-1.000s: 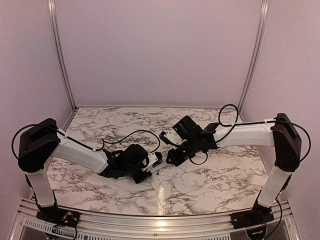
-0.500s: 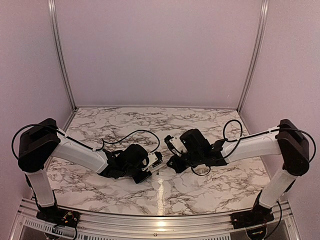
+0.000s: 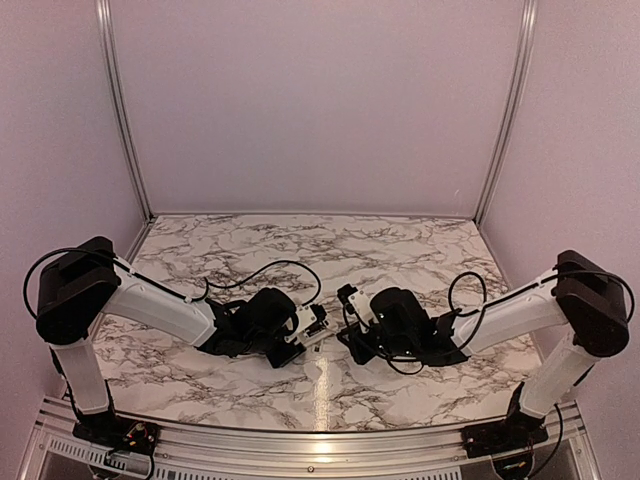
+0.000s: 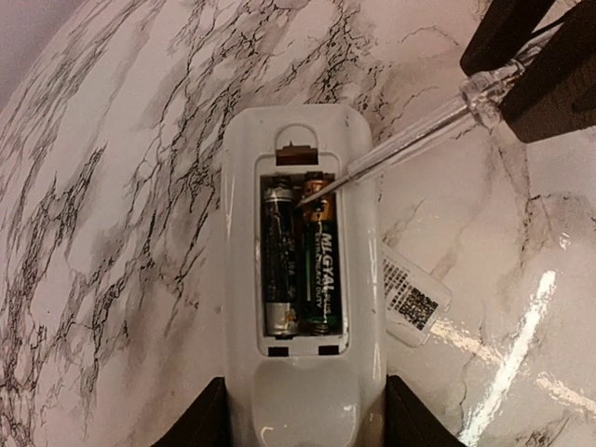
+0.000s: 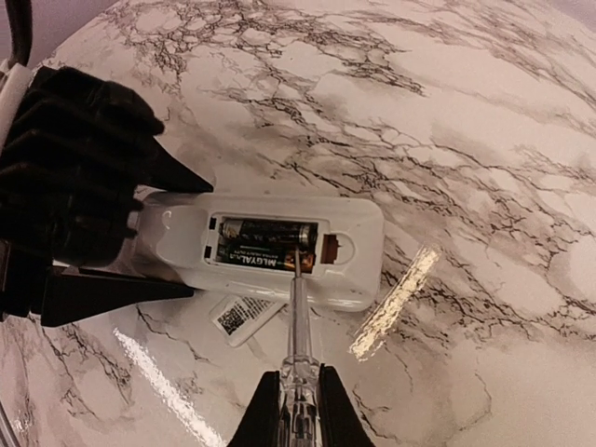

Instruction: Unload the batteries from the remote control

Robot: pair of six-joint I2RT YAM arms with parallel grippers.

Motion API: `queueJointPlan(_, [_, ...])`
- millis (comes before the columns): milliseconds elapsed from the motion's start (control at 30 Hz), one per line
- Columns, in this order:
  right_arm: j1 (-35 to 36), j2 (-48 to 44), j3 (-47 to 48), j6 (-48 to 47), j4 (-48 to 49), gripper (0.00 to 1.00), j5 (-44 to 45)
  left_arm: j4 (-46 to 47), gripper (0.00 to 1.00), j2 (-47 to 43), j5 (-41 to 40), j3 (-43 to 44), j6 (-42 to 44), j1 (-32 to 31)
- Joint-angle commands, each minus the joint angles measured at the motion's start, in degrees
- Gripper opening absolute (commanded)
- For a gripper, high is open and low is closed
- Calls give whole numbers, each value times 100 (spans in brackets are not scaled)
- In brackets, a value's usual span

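Lab robot cell: bare lilac walls (image 3: pixel 320 100), aluminium frame posts (image 3: pixel 118 100) upper left and right, marble-print tabletop (image 3: pixel 300 235), two arms (image 3: pixel 150 300) bolted at bottom edge.

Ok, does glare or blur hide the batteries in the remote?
Left wrist: a glare streak on the glossy marble-patterned tabletop, clear of the slim white plastic remote control; the two dark cylindrical batteries are sharp, label readable. Right wrist: similar streak beside the remote, batteries clear. Top external: remote too small to judge.
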Motion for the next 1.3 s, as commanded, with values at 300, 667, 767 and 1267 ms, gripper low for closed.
queueJointPlan(300, [248,20,-985,-93,1084,0,390,445,0,-49,945,175,2,-42])
queueJointPlan(667, [244,28,-1063,-577,1255,0,-172,350,0,-48,1469,240,-59,48])
queueJointPlan(767, [244,-53,-980,-706,1127,0,-330,353,0,-48,1506,231,-45,48])
queueJointPlan(1267, [249,-523,-732,-966,692,0,-760,355,0,-35,1444,222,-17,48])
